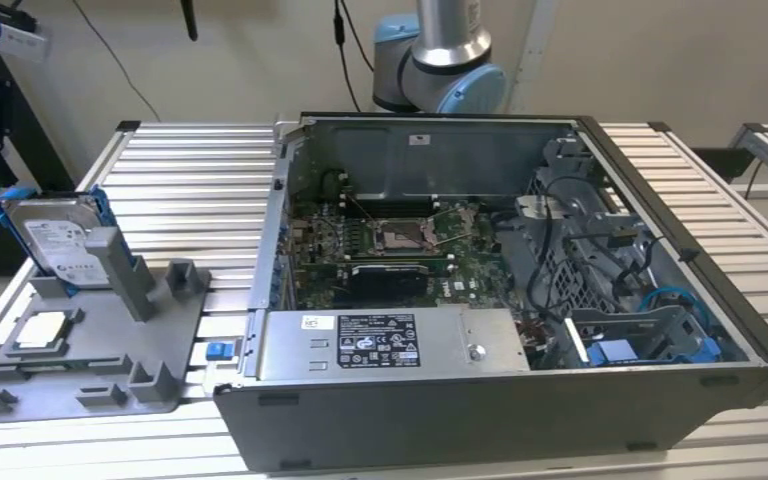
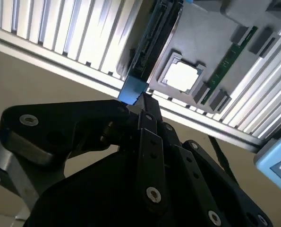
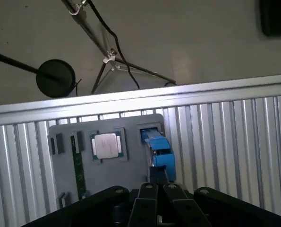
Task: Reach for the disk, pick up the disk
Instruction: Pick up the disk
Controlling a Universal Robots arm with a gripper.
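Standing on edge in a slot of the grey fixture [image 1: 157, 335], the disk [image 1: 53, 240] is at the exterior view's left, its blue bracket around it, on the slatted metal table [image 1: 197, 170]. A square silver chip [image 1: 44, 328] lies flat on the fixture nearer the camera. The open computer case [image 1: 491, 420] sits to the right, just beside the fixture. In the first wrist view the gripper [image 3: 157, 174] looks down on the disk, black fingers closed on the end of its blue bracket. A green memory stick [image 3: 77, 165] lies beside the chip.
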